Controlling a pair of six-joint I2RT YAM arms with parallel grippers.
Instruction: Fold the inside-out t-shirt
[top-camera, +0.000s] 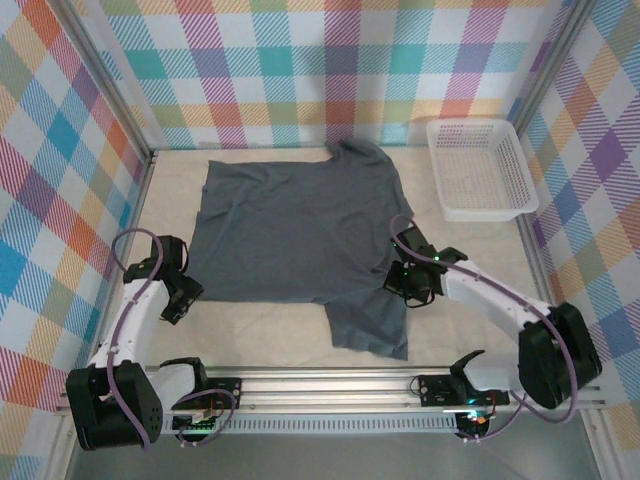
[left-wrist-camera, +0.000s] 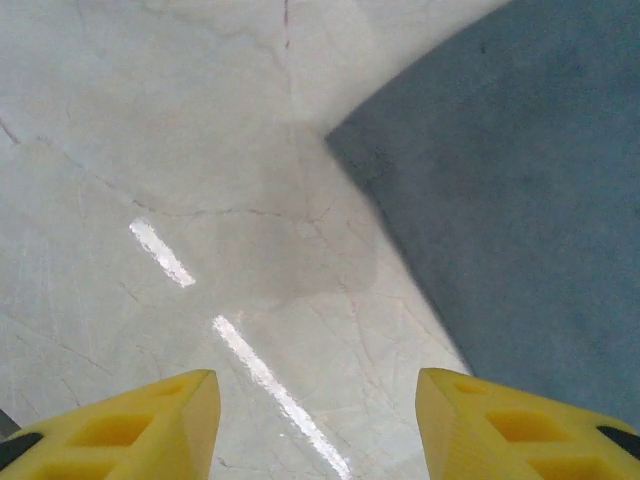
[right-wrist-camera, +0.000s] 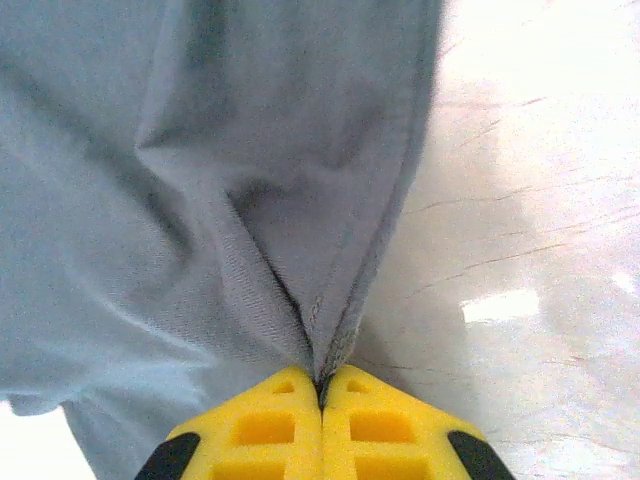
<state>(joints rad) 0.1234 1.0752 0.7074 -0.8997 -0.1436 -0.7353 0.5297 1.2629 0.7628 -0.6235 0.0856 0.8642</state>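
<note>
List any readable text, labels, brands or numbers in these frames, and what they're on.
No readable text anywhere.
t-shirt: plain, no print or tag showing.
white basket: no label.
left end effector and right end effector: yellow fingers unmarked.
electronics at the arm bases: too small to read any marking.

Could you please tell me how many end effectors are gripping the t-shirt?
1: the right end effector, shut on a fold of the t-shirt at its right edge. The left end effector hangs open over bare table.
</note>
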